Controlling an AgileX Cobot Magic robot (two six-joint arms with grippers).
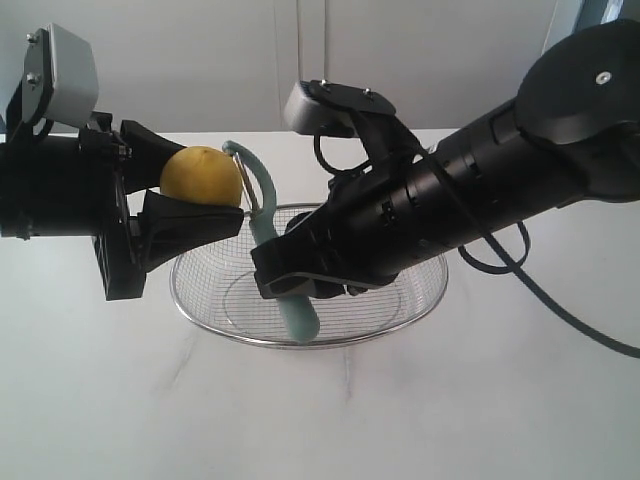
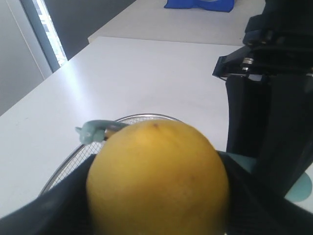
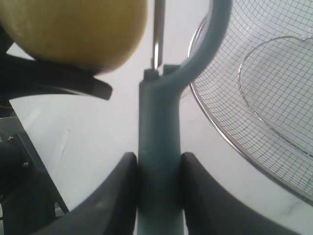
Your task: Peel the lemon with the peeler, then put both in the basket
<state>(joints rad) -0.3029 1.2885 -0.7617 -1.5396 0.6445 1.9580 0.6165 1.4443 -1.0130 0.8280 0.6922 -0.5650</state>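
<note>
The yellow lemon (image 1: 200,175) is held in the air left of the basket, my left gripper (image 1: 205,187) shut on it from above and below. In the left wrist view the lemon (image 2: 156,181) fills the space between the dark fingers (image 2: 46,215). My right gripper (image 1: 290,277) is shut on the pale teal handle of the peeler (image 1: 263,225). The peeler stands upright with its loop head and blade against the lemon's right side. The right wrist view shows the peeler (image 3: 159,122) clamped between both fingers (image 3: 117,196), its blade beside the lemon (image 3: 73,29).
The silver wire-mesh basket (image 1: 400,322) sits on the white table under the right arm, with the peeler's handle end hanging over it. Its rim (image 2: 142,116) and mesh wall (image 3: 254,98) show in both wrist views. A blue object (image 2: 198,5) lies on another table far off.
</note>
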